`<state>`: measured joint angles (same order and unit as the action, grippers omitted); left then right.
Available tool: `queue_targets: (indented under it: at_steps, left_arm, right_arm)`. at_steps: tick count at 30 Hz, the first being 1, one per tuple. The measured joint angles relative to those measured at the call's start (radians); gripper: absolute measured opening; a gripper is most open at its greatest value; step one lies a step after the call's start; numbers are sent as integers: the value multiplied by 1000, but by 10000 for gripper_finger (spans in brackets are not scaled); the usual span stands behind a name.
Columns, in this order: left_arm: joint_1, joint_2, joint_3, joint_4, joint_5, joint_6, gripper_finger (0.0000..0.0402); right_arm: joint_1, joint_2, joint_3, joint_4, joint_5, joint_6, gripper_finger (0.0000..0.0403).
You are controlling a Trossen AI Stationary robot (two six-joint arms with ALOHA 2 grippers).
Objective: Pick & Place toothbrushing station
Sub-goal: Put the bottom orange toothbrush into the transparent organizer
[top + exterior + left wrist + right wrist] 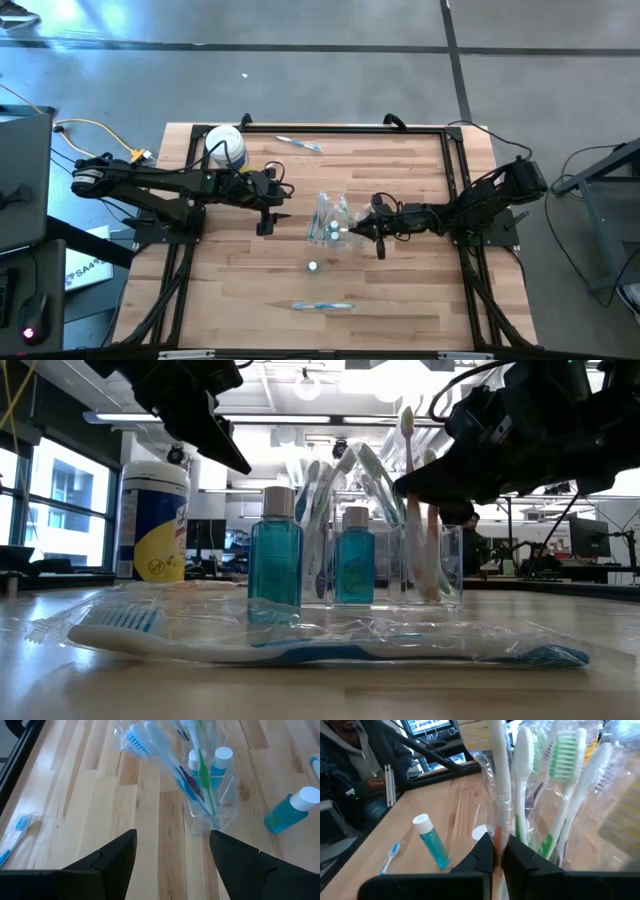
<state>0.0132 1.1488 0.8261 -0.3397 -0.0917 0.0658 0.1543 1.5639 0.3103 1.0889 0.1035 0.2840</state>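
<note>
A clear plastic cup [330, 222] stands mid-table and holds several wrapped toothbrushes [192, 775] and white-capped blue bottles [220, 762]. My right gripper [498, 851] reaches in from the cup's right side and is shut on one pale wrapped toothbrush [496, 775] standing in the cup. My left gripper [172, 850] hangs open above bare wood, left of the cup [210, 810], with nothing between its fingers. Another blue bottle [313, 266] stands on the table just nearer than the cup. My right gripper pinches the pale toothbrush's handle [498, 822], wrapper and all, between its two fingers. The fingers come nearly level from the table's right and lie across the handle. The brush stands upright, head up; its lower end goes down behind the fingers toward the cup.
A wrapped blue toothbrush [322, 305] lies near the front edge, and another [298, 143] lies near the far edge. A white-lidded canister with a yellow label [225, 148] stands at the far left. A black frame rail [455, 170] borders the table. A person [345, 760] sits beyond it.
</note>
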Motion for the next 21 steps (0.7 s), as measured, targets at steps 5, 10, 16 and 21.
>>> queue_targets:
  at_steps: [5,10,16,21]
  left_arm:
    - [0,0,0,0,0,-13,248]
    - [0,0,0,-2,20,-32,248]
    - [0,0,0,-3,71,-48,248]
    - [0,0,0,-3,83,-49,248]
  right_arm:
    - [0,0,0,-4,9,38,33]
    - [0,0,0,-33,8,63,88]
    - [1,0,0,-45,-2,64,143]
    - [1,0,0,-45,-7,64,175]
